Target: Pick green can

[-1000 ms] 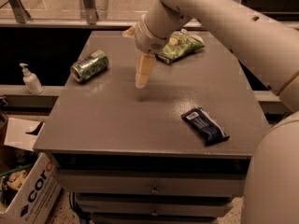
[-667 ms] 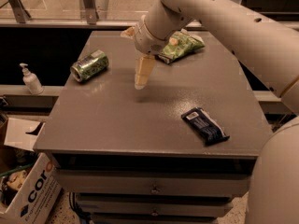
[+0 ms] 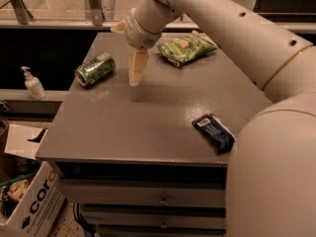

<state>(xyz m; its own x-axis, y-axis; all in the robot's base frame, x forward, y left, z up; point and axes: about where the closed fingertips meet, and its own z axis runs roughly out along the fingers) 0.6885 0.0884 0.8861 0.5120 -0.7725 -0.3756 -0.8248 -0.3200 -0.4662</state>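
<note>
While the grey bench [image 3: 148, 127] spreads beneath it, the tool [image 3: 134, 78] hangs low over the far-left part; its fingers are spread wide. Left of the tool, apart from it, the green can [image 3: 95, 69] lies on its side near the bench's left edge, bare surface between them.

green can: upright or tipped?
Tipped: the green can lies on its side on the table, one silver end showing. The gripper hangs beside it, apart.
</note>
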